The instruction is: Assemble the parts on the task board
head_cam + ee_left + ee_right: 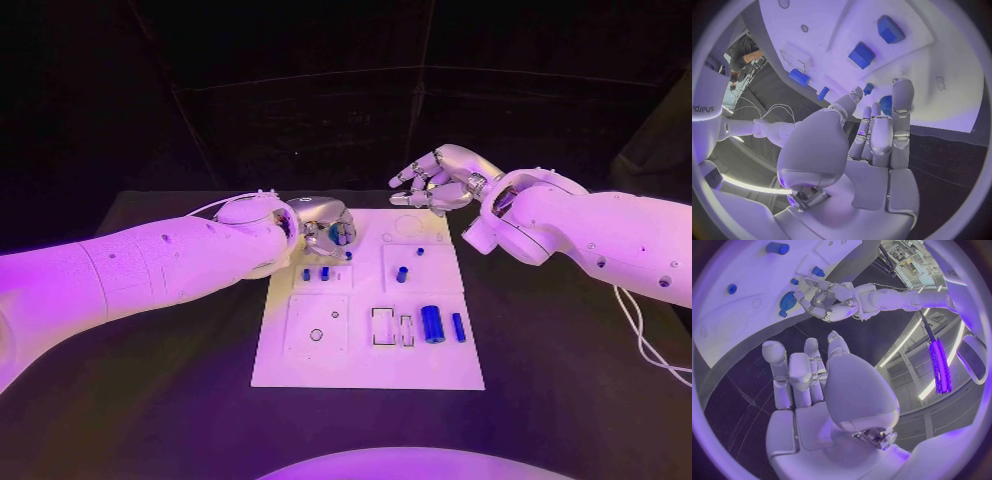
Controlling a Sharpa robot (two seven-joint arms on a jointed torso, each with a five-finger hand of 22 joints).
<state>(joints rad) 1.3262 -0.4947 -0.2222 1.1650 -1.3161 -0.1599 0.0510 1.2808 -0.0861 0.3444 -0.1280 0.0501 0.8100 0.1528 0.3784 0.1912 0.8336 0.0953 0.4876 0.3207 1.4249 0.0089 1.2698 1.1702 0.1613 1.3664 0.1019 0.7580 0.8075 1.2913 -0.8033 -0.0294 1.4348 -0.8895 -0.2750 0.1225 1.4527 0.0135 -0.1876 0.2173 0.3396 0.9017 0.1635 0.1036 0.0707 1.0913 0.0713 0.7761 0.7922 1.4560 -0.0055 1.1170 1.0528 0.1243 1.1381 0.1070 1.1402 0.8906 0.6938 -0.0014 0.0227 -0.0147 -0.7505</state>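
Left silver hand (320,225) sitting at upper left corner of white flat task board (368,370), fingers curling round small round blue part (886,105); you are not holding it. Right silver hand (440,180) hanging past board's top edge, fingers half curled, holding nothing. Part looking small, hard, light, maybe slippery; you are best pinching its sides. Its pointing direction: cannot tell, fingers hiding it. Big blue cylinder (431,324) lying lower right on board, long side running up-down in frame.
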